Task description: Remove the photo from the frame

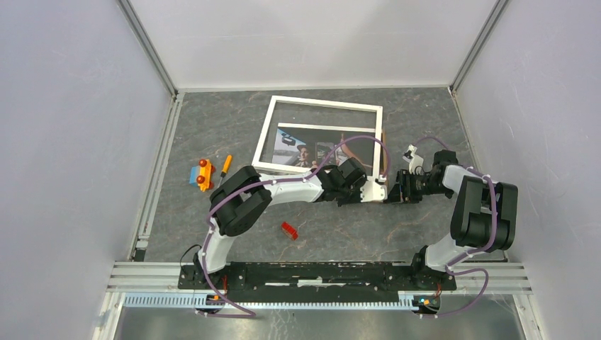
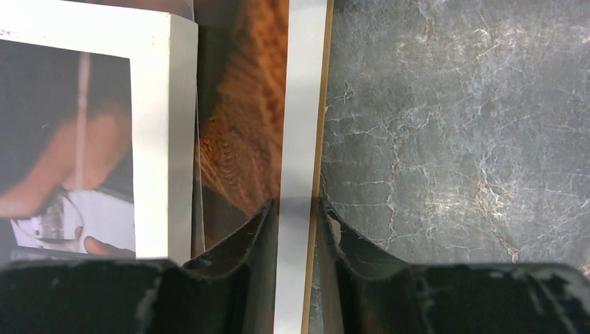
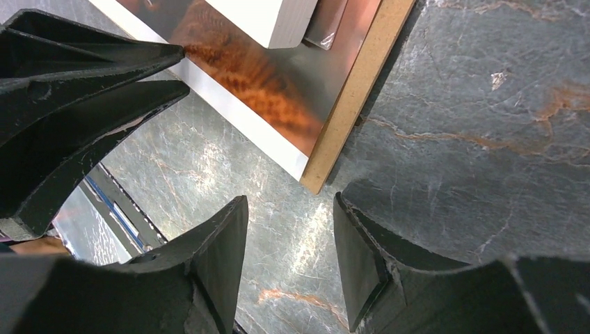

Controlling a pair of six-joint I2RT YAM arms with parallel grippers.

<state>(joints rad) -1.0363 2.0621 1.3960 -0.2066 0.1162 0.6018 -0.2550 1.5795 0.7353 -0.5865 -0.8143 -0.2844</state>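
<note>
Table (image 1: 354, 234) open before frame (image 1: 322, 103); toy car (image 1: 203, 174), red block (image 1: 288, 230) leftward.

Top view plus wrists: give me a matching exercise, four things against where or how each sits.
Things:
1. frame
2. left gripper
3. right gripper
4. red block

States:
A. open, over bare table by the backing corner
B. lying partly over the photo
C. loose on the table near the left arm
D. straddling the photo's white border

Pairs: 1-B; 2-D; 3-A; 4-C
</note>
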